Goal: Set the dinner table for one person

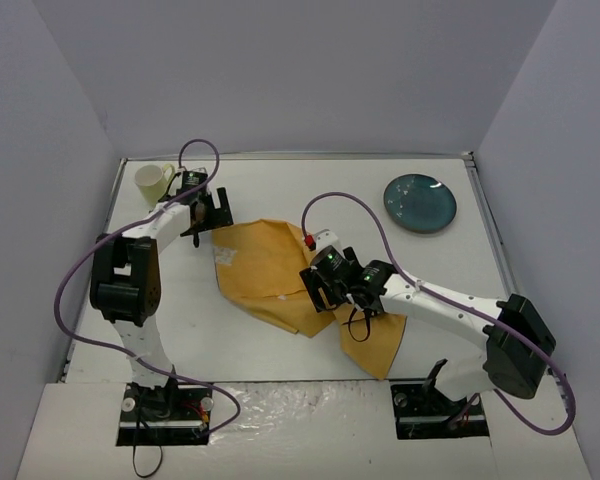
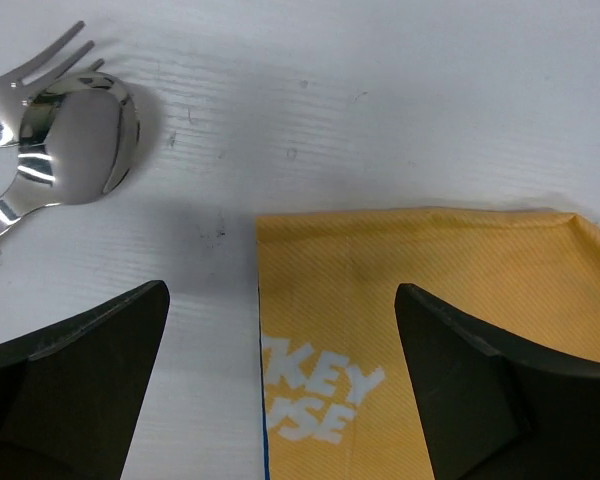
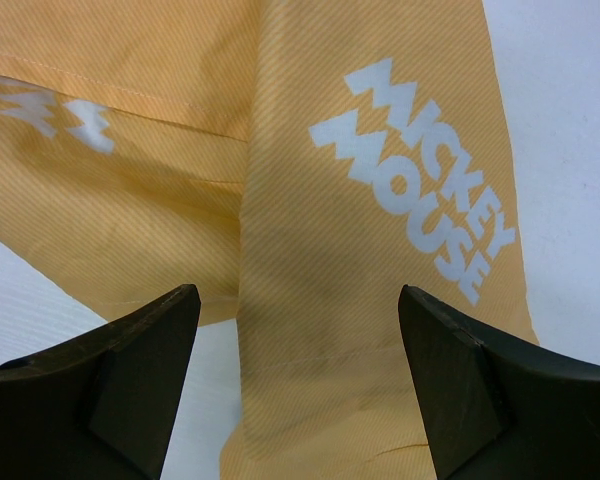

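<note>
The right end effector (image 3: 298, 295) and left end effector (image 2: 280, 287) gape empty over the rumpled placemat (image 1: 270, 270) on the tabletop (image 1: 280, 190) below them, so flattening it and bringing plate (image 1: 420, 202), cup (image 1: 152, 181), spoon (image 2: 85, 125) and fork (image 2: 55, 50) seemingly remain.

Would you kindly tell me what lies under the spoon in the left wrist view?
A fork: its tines stick out past the bowl of the spoon. One edge of the fork's head is hidden beneath that bowl. Both rest on the dinner table.

Top camera overlooks the dinner table (image 1: 280, 185); both wrist cameras closely face the placemat (image 1: 260, 262).
</note>
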`<state>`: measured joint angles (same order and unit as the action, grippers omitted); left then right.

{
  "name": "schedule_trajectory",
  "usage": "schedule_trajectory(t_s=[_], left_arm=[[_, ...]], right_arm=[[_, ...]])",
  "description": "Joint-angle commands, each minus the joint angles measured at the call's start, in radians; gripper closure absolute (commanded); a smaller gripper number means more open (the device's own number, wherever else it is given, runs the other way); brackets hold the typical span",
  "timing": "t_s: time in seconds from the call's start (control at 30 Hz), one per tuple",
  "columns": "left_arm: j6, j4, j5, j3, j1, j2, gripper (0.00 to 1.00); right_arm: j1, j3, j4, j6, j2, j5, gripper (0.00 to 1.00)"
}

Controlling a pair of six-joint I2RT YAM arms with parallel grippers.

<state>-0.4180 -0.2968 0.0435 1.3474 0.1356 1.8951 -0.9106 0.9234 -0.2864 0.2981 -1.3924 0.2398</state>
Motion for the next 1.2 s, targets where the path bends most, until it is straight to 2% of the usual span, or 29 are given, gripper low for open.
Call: schedule_trajectory(t_s=[0.0,0.23,0.73,1.07,1.17], left_arm=[[0.113,0.015,0.092,0.070,-0.016,0.034,0.07],[0.220,0.007,0.124,0.084,-0.017,0.075,0.09],[0.261,-0.033,0.164,0.098,0.004,0.146,0.16],[0.245,-0.059,0.213,0.101,0.020,0.175,0.31],[0.237,-0.056,0.223,0.089,0.024,0.173,0.41]], right_arm=[[-0.005,0.003,0.030,0.020,0.059,0.022,0.23],[-0.005,-0.010,0.029,0.031,0.100,0.016,0.23],[-0.005,-0.026,0.026,0.053,0.141,0.016,0.23],[-0.005,-0.026,0.023,0.067,0.157,0.020,0.23],[-0.005,-0.030,0.021,0.083,0.155,0.027,0.23]])
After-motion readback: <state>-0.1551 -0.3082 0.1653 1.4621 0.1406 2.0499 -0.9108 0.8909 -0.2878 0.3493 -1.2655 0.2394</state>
